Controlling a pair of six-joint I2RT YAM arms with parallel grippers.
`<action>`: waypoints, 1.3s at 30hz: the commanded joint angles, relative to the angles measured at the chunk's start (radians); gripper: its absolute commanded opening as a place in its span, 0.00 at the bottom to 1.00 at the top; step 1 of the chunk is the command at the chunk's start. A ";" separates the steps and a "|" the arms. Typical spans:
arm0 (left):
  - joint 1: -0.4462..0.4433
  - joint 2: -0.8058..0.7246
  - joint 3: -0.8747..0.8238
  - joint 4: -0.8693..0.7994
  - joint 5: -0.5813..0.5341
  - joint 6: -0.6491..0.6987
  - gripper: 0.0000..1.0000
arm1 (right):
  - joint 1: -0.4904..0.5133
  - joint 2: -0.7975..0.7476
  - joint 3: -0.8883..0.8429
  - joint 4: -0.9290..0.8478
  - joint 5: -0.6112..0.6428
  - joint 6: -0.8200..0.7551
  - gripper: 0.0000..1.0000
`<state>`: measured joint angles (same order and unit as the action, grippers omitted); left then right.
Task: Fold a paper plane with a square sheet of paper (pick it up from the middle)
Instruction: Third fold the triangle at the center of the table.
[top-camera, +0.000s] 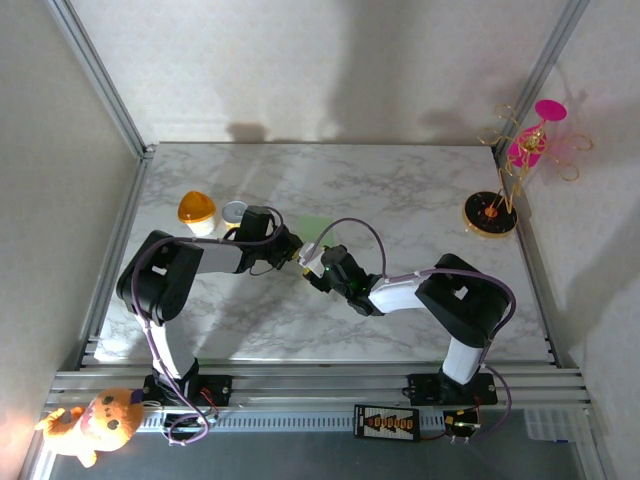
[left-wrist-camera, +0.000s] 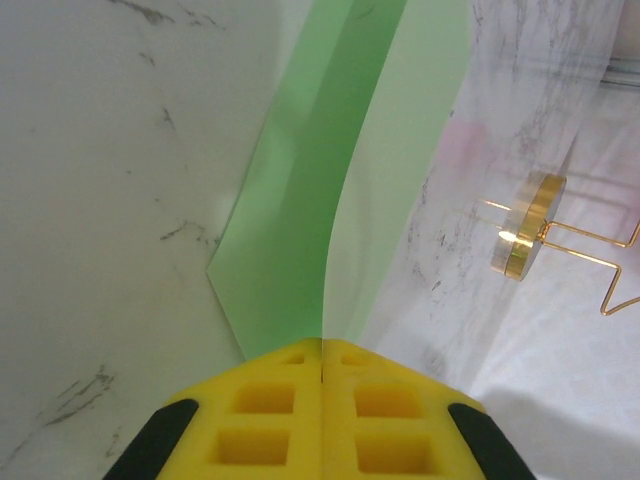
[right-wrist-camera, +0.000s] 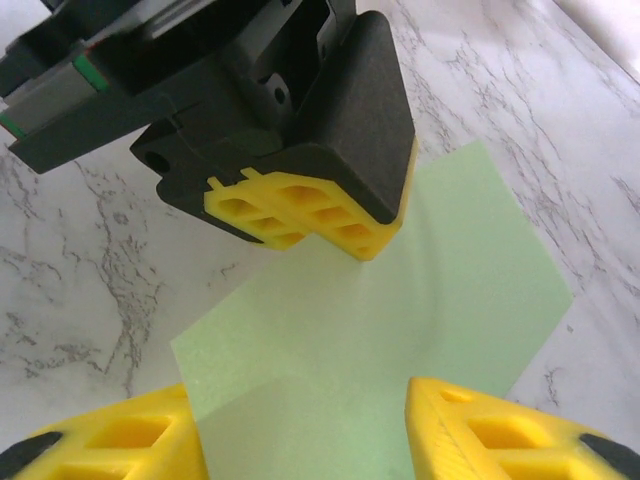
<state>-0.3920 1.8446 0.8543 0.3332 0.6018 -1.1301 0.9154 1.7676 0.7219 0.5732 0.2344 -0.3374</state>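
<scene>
Only just started: the left gripper (left-wrist-camera: 322, 348) pinches the square sheet of paper (left-wrist-camera: 300, 220) tight. The right gripper (right-wrist-camera: 305, 405) stands open at its edge. The sheet is already bent along a fold line.

Left pincer (left-wrist-camera: 322, 347), right pincer (right-wrist-camera: 303, 395): two; one paper sheet (right-wrist-camera: 450, 270); one cup (top-camera: 197, 211); one tin (top-camera: 234, 212); one stand (top-camera: 490, 214); one toy (top-camera: 95, 423)

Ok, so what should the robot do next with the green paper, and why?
Probably shut the right gripper on the green paper. The left gripper pinches the sheet near its middle. The right gripper's fingers stand open with the sheet reaching in between them, so closing would likely give a second hold for folding.
</scene>
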 joint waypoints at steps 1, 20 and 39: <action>-0.008 -0.025 -0.012 0.017 -0.014 -0.008 0.00 | 0.010 0.009 0.021 0.035 -0.009 -0.007 0.46; 0.044 -0.109 -0.036 -0.107 -0.099 0.075 0.24 | 0.008 -0.018 -0.001 -0.032 -0.140 0.060 0.12; -0.030 0.001 0.167 -0.294 -0.167 0.281 0.29 | -0.031 -0.101 -0.097 -0.081 -0.452 0.273 0.08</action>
<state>-0.4126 1.8069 0.9878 0.0948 0.4679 -0.8894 0.9009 1.6993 0.6464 0.4961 -0.1478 -0.1116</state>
